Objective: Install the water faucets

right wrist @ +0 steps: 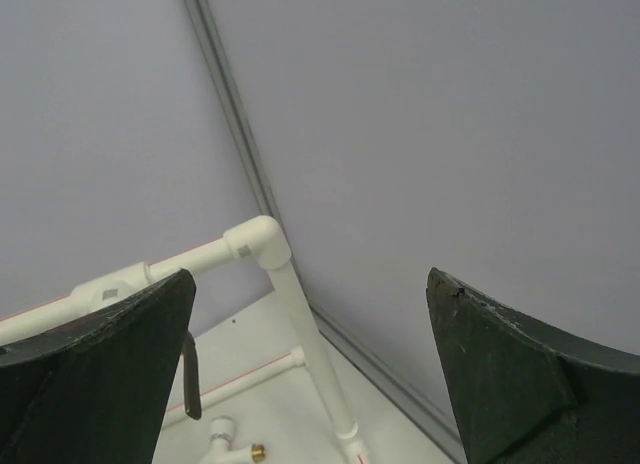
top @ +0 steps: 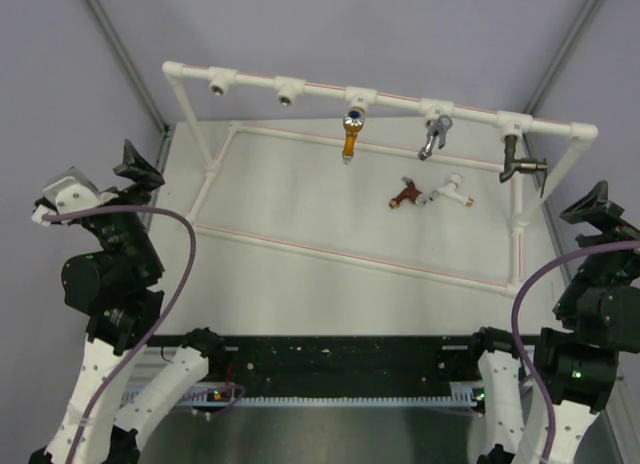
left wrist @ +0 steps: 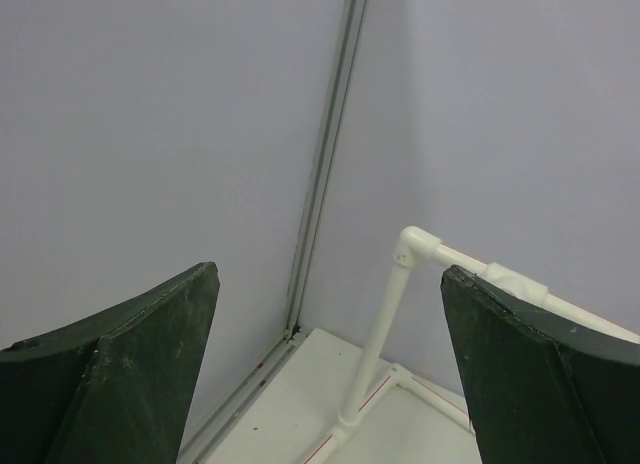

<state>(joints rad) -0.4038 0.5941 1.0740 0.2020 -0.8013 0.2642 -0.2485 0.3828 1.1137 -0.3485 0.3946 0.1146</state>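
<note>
A reddish-brown faucet (top: 405, 194) and a white faucet (top: 447, 192) lie side by side on the table, inside the white pipe frame (top: 300, 246) at the right. The white faucet's end also shows at the bottom of the right wrist view (right wrist: 228, 450). My left gripper (top: 138, 167) (left wrist: 330, 369) is open and empty, raised at the table's left edge, facing the frame's left corner (left wrist: 415, 246). My right gripper (top: 597, 206) (right wrist: 310, 374) is open and empty, raised at the right edge, facing the frame's right corner (right wrist: 256, 240).
The frame's top bar carries two empty tee sockets (top: 221, 84) (top: 290, 90) at the left, then an orange faucet (top: 351, 126), a silver faucet (top: 435, 135) and a dark faucet (top: 520, 162). The dark faucet's handle (right wrist: 190, 376) hangs beside my right gripper's left finger. Grey walls enclose the table.
</note>
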